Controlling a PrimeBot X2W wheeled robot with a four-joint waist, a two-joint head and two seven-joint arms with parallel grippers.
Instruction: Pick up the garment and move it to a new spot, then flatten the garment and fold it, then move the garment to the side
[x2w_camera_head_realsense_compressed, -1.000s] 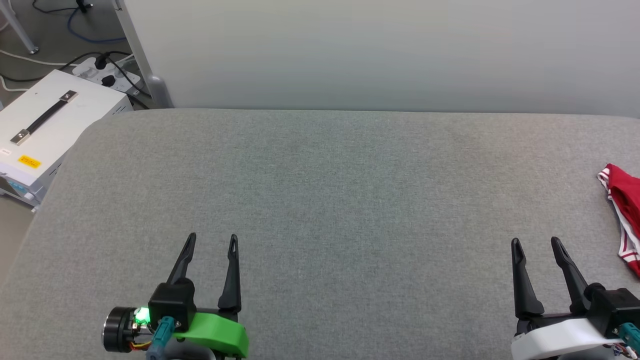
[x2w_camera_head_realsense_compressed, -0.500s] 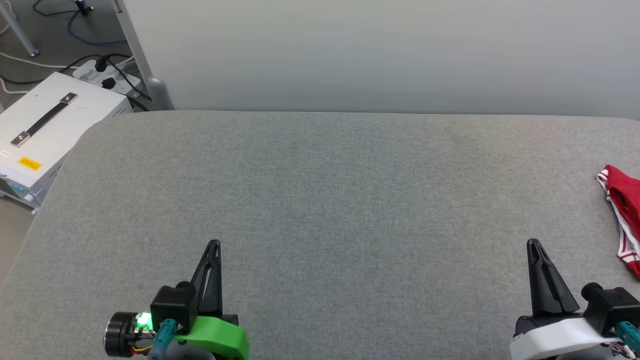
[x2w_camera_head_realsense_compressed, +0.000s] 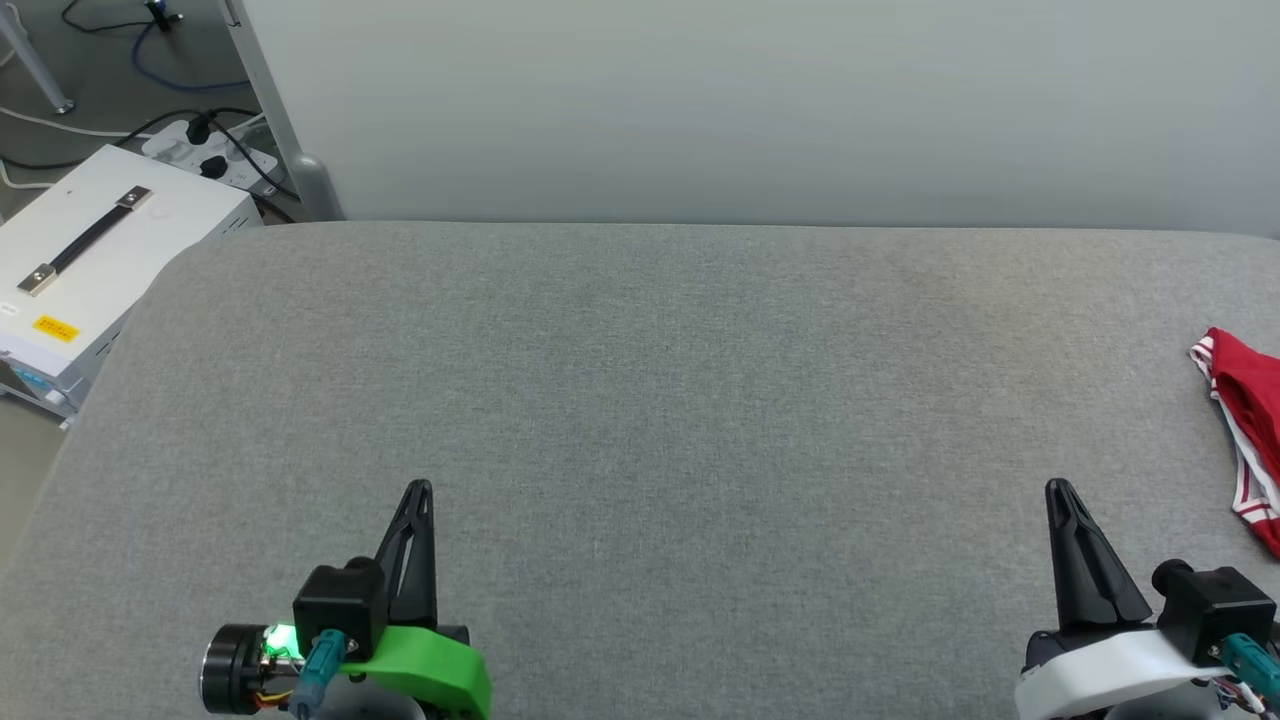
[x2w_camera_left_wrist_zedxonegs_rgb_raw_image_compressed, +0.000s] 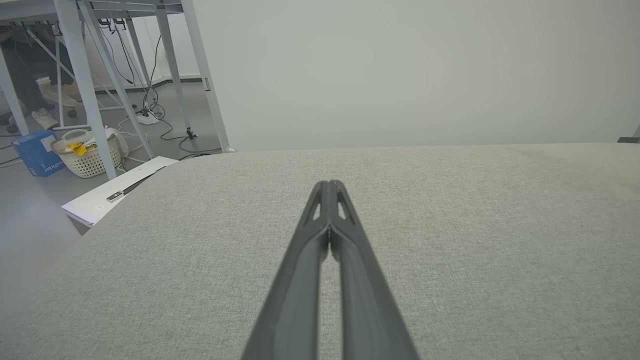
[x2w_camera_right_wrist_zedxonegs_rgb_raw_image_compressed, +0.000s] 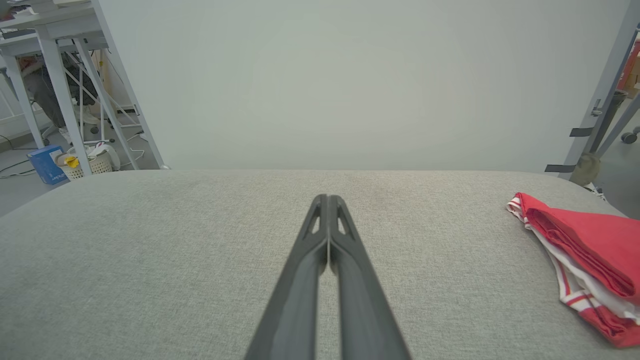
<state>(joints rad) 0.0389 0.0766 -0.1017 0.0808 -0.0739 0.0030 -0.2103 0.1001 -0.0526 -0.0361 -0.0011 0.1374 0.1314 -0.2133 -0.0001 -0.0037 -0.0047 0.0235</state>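
Observation:
The garment (x2w_camera_head_realsense_compressed: 1250, 430) lies folded at the right edge of the grey table (x2w_camera_head_realsense_compressed: 650, 380), red with white and red-striped trim; the head view cuts it off. In the right wrist view the garment (x2w_camera_right_wrist_zedxonegs_rgb_raw_image_compressed: 585, 255) sits to the right of my fingers, apart from them. My left gripper (x2w_camera_head_realsense_compressed: 418, 487) hangs above the table at the front left, shut with nothing in it. Over the front right hangs my right gripper (x2w_camera_head_realsense_compressed: 1057, 486), also shut and empty, left of the garment. Both wrist views show their fingertips pressed together: left gripper (x2w_camera_left_wrist_zedxonegs_rgb_raw_image_compressed: 329, 184), right gripper (x2w_camera_right_wrist_zedxonegs_rgb_raw_image_compressed: 328, 198).
A white case with a black handle (x2w_camera_head_realsense_compressed: 90, 260) stands on the floor off the table's left corner, beside a power strip and cables (x2w_camera_head_realsense_compressed: 205, 145). A pale wall (x2w_camera_head_realsense_compressed: 760, 100) runs behind the table. Table legs and a basket (x2w_camera_left_wrist_zedxonegs_rgb_raw_image_compressed: 87, 155) stand far left.
Both grippers went from open to shut within the last second. Since half a second ago they have barely moved. The garment has stayed in place.

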